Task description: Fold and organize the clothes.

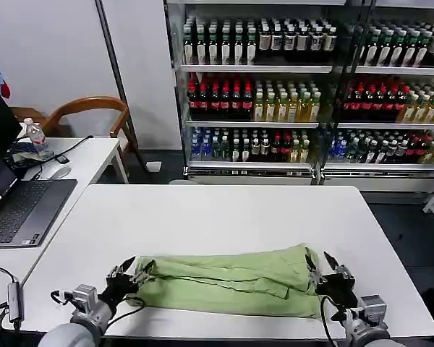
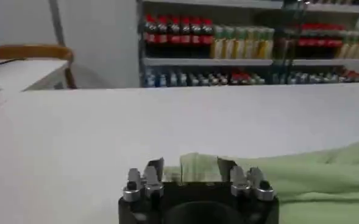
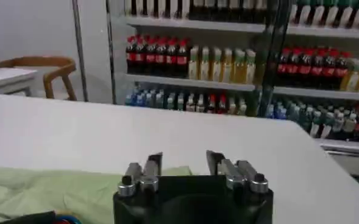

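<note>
The clothes are one light green shirt [image 1: 224, 282], folded into a long strip across the near part of the white table [image 1: 224, 210]. My left gripper [image 1: 130, 272] is at the strip's left end, open. In the left wrist view, a fold of the shirt [image 2: 197, 167] lies between the spread fingers of the left gripper [image 2: 190, 165]. My right gripper [image 1: 325, 269] is at the strip's right end, also open. In the right wrist view, the right gripper [image 3: 183, 159] straddles the shirt's edge [image 3: 39, 192], with a small bit of cloth between its fingers.
A laptop [image 1: 22, 210] and a water bottle [image 1: 35, 136] sit on a side table to the left, with a wooden chair [image 1: 87, 108] behind. Shelves of drink bottles [image 1: 311, 87] stand beyond the table's far edge. A cable [image 1: 14, 296] hangs at the near left corner.
</note>
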You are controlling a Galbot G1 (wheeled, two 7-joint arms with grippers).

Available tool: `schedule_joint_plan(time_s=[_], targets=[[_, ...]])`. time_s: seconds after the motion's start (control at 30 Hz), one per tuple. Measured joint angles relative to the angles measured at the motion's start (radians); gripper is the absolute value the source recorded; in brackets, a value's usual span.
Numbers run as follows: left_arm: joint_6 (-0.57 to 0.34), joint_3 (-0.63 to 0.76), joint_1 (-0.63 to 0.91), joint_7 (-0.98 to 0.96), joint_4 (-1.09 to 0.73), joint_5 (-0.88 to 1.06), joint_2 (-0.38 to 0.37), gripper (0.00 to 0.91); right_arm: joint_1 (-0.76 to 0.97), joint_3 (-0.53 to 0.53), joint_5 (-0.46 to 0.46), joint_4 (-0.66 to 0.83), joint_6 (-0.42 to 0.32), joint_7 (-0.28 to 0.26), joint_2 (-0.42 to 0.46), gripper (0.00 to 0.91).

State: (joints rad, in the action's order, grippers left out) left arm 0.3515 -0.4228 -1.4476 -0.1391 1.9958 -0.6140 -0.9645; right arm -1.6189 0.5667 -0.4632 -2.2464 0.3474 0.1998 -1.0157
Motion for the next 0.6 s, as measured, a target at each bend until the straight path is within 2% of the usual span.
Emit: schedule_joint_plan(time_s=[0.13, 0.17, 0.2, 0.23, 0.6], targets=[[0.016, 0.041, 0.01, -0.101, 0.0, -0.01, -0.019, 0.907, -0.017, 0.014, 0.015, -0.019, -0.005, -0.002, -0.005, 0.907], [0.021, 0.05, 0.01, -0.119, 0.0, -0.012, -0.022, 0.595, -0.019, 0.017, 0.018, -0.022, -0.007, -0.002, -0.007, 0.907], [0.025, 0.059, 0.01, -0.137, 0.001, -0.013, -0.024, 0.212, -0.021, 0.018, 0.022, -0.024, -0.008, -0.002, -0.008, 0.907], [0.031, 0.068, 0.009, -0.154, 0.005, -0.015, -0.027, 0.04, -0.023, 0.019, 0.025, -0.026, -0.01, -0.002, -0.01, 0.907], [0.058, 0.126, 0.019, -0.242, 0.003, -0.018, -0.048, 0.04, -0.034, 0.023, 0.055, -0.036, -0.018, 0.0, -0.027, 0.907]])
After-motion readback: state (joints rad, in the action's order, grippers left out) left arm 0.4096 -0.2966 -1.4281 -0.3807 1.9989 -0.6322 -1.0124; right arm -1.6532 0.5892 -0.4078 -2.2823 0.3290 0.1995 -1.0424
